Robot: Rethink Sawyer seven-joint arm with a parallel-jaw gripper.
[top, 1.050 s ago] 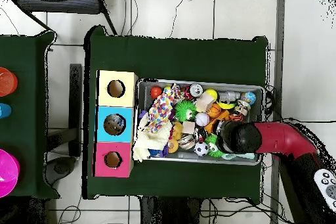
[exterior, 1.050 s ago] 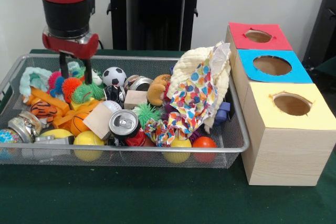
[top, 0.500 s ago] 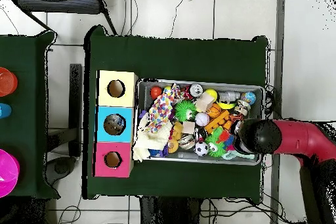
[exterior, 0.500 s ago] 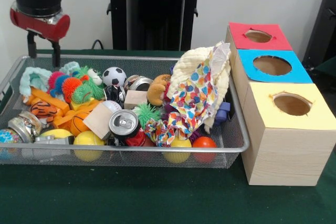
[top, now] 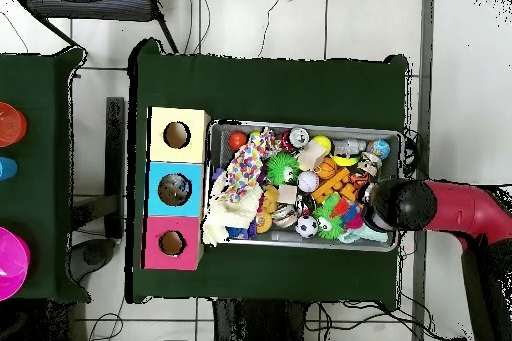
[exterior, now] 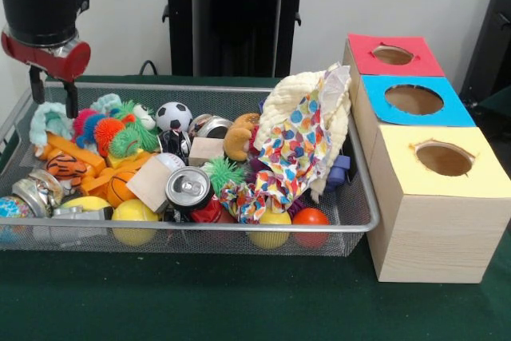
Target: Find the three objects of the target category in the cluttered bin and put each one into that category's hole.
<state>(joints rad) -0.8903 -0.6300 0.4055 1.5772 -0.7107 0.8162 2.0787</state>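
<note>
A: Compared with half a second ago, the red and black arm has come lower again, and the gripper (exterior: pixel 51 92) now hangs over the far left corner of the wire mesh bin (exterior: pixel 239 227). One second ago it stood deeper among the spiky toys.

B: Is it holding something?

A: No. The two dark fingers (exterior: pixel 72 98) stand apart and nothing is between them. Their tips are just above the pale green knitted ring (exterior: pixel 46 118).

B: What lies near it?

A: Just beside the ring are the pink, blue, orange and green spiky rubber balls (exterior: pixel 105 130). To the right of them is the small black and white football (exterior: pixel 173 115). In front are the small orange basketball (exterior: pixel 120 188), the silver drink can (exterior: pixel 188 189) standing upright, and the plain wooden block (exterior: pixel 151 182).

B: And the right side of the bin?

A: There the cream cloth with the coloured dotted fabric (exterior: pixel 307 137) is heaped up and leans on the bin's right wall.

B: Where are the holes?

A: In the three wooden boxes right of the bin: the red-topped box (exterior: pixel 394 55) farthest, the blue-topped box (exterior: pixel 414 101) in the middle, the yellow-topped box (exterior: pixel 444 161) nearest. In the overhead view the arm (top: pixel 440 207) covers the bin's corner.
</note>
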